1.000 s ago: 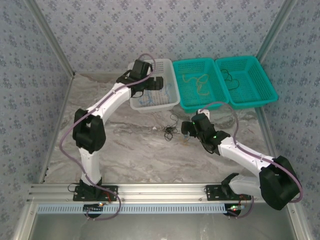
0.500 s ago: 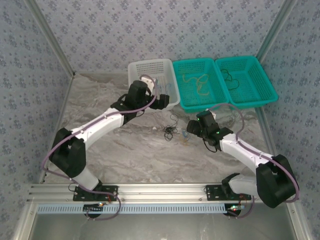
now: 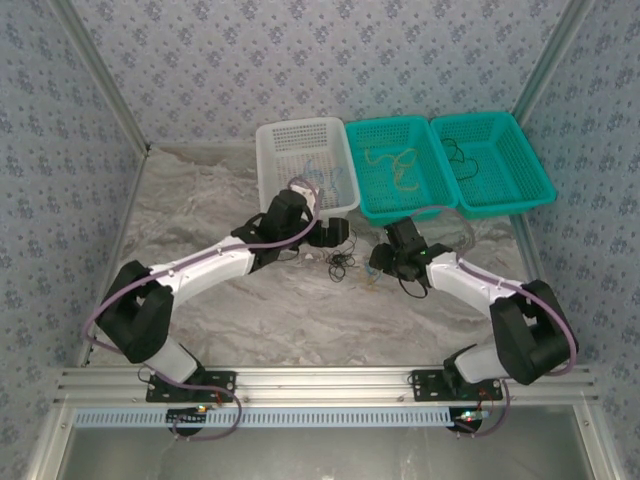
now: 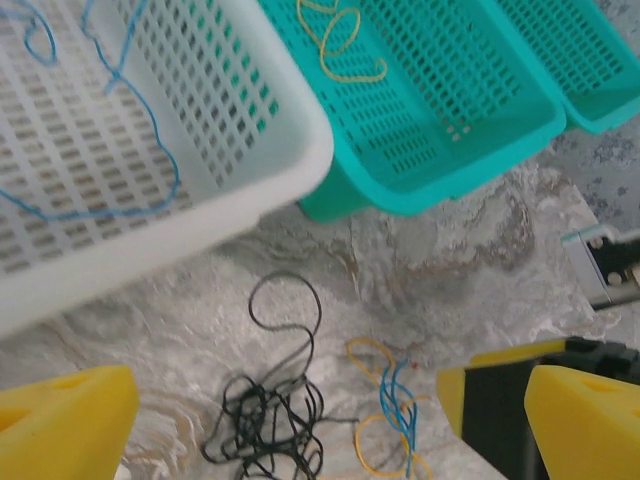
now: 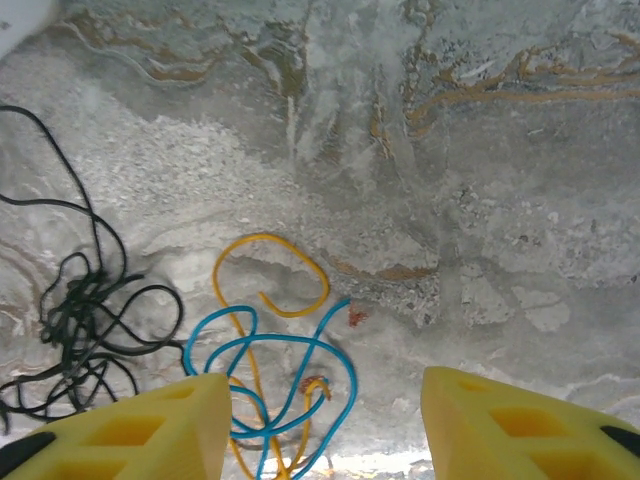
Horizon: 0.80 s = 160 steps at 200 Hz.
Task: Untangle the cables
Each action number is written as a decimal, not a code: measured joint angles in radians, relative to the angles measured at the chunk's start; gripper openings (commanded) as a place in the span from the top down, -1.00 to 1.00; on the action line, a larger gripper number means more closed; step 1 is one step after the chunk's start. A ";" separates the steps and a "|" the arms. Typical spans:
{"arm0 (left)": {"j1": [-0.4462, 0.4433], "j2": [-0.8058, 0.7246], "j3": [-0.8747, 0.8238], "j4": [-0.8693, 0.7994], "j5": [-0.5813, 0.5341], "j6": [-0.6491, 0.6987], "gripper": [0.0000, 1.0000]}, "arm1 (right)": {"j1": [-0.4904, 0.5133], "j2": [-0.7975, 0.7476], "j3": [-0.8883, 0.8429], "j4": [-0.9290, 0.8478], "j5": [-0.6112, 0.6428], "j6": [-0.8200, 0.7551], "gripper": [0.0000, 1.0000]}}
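Observation:
Two clumps of cables lie on the marble table. One is a black tangle (image 3: 340,265) (image 4: 262,425) (image 5: 75,330). The other is blue and yellow cords wound together (image 3: 372,279) (image 4: 395,410) (image 5: 280,375), just right of it. My left gripper (image 3: 336,236) (image 4: 320,425) hangs open above and just behind the black tangle, holding nothing. My right gripper (image 3: 378,268) (image 5: 320,425) is low over the blue-and-yellow clump. Its jaws are apart and straddle the clump's near loops, with the left finger (image 5: 140,430) over the cords and the right finger clear of them.
A white basket (image 3: 262,170) (image 4: 260,120) at the back holds a blue cord. Beside it, one teal basket (image 3: 390,122) (image 4: 440,110) holds a yellow cord and another (image 3: 480,117) a black one. Patterned walls close in the table on three sides.
My left arm swung from over the white basket down and forward to the black tangle. The right gripper moved down to the blue-and-yellow clump and its jaws narrowed.

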 measured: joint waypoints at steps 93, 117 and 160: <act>-0.032 0.061 -0.005 0.034 -0.038 -0.097 -0.98 | -0.040 0.061 -0.009 0.065 -0.024 0.071 0.25; -0.034 0.068 -0.005 0.036 -0.038 -0.106 -0.99 | -0.038 0.125 -0.003 0.077 -0.014 0.079 0.30; -0.036 0.087 -0.005 0.039 -0.037 -0.122 -0.99 | -0.022 0.188 0.042 0.065 0.023 0.079 0.42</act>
